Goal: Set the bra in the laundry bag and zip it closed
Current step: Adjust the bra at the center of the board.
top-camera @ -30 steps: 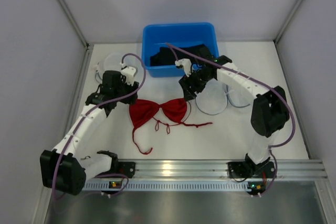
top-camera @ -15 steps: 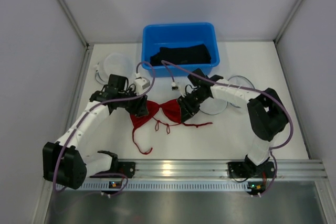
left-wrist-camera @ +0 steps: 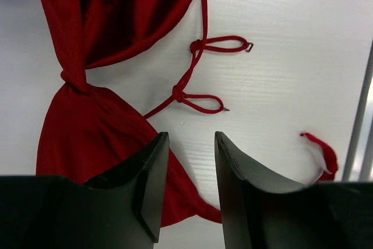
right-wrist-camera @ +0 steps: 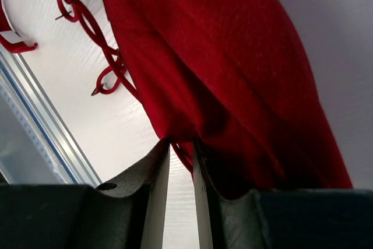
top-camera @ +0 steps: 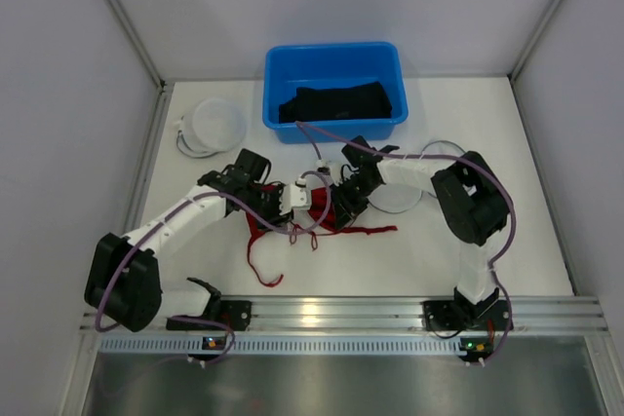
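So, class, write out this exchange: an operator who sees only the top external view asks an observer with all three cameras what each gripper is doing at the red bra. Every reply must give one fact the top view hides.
Operator: From above I can't see into the left gripper. Is it open?
Observer: Yes. The left wrist view shows its jaws apart, bare table between them, straddling the edge of one cup of the bra.
Operator: And the right gripper?
Observer: Its jaws are almost together, the other cup's hem at their tips; I cannot confirm a grip.
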### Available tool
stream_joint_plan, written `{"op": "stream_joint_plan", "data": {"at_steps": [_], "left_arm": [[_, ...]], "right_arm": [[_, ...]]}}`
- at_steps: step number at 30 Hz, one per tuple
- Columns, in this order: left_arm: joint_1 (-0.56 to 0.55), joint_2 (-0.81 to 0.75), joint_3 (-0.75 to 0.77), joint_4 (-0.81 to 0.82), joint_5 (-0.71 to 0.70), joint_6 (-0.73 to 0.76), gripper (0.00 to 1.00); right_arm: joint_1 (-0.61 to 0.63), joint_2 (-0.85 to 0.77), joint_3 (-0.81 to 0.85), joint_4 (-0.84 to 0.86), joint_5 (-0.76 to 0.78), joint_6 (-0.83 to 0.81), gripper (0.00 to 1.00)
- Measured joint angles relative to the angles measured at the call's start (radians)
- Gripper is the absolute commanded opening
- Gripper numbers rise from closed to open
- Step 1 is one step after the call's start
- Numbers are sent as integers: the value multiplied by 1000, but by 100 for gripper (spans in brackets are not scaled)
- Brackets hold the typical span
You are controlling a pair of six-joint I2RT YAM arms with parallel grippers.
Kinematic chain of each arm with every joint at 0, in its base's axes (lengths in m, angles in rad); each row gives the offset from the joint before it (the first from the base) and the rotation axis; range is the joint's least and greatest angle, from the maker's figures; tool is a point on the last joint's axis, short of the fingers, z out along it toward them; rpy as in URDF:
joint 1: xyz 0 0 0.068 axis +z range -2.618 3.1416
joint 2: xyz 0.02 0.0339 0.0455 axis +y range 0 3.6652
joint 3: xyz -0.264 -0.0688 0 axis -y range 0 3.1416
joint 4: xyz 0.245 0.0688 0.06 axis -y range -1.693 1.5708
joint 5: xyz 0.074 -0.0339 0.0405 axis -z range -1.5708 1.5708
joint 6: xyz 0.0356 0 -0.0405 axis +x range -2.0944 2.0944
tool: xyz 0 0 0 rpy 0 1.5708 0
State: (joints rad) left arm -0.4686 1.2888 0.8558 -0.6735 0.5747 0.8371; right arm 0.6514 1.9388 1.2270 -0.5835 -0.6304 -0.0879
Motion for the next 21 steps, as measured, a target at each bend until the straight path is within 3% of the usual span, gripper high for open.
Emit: {"op": "stream_joint_plan", "data": {"at_steps": [12, 21], "left_arm": [[-7, 21, -111, 71, 0, 431, 44], [-59, 113, -97, 132, -28, 536, 41]], "right_arm": [[-11, 29, 45, -22, 16, 5, 24], [-13, 36, 59, -38, 22, 0, 23]]}}
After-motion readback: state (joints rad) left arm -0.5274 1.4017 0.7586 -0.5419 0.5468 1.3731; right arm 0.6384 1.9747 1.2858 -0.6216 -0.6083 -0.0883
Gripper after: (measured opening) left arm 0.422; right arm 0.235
